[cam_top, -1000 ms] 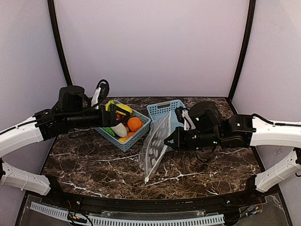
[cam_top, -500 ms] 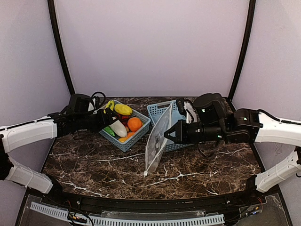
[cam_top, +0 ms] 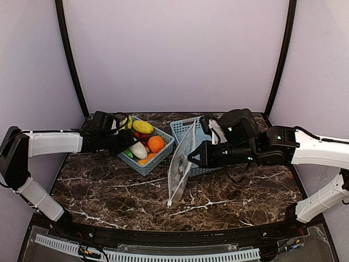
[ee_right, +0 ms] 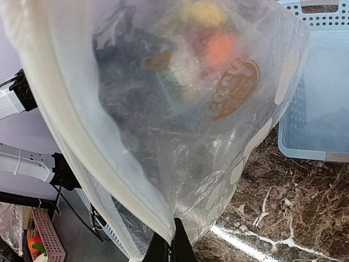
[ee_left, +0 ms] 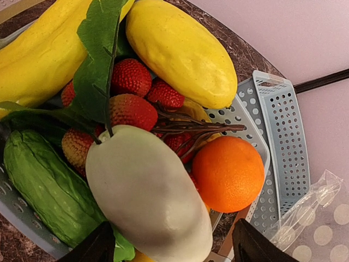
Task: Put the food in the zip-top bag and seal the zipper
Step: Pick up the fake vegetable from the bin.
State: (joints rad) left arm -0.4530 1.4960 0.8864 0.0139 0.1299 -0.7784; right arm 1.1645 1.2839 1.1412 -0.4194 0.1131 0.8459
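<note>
Left gripper (ee_left: 172, 248) astride white piece (ee_left: 144, 191)

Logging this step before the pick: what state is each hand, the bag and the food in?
left hand: open, fingers either side of the white piece.
right hand: shut on the zip-top bag.
zip-top bag: held upright, no food visible inside.
food: piled in the basket.

White arm shells (cam_top: 52, 143), black joints (cam_top: 237, 128), looped black cables (cam_top: 118, 116)
</note>
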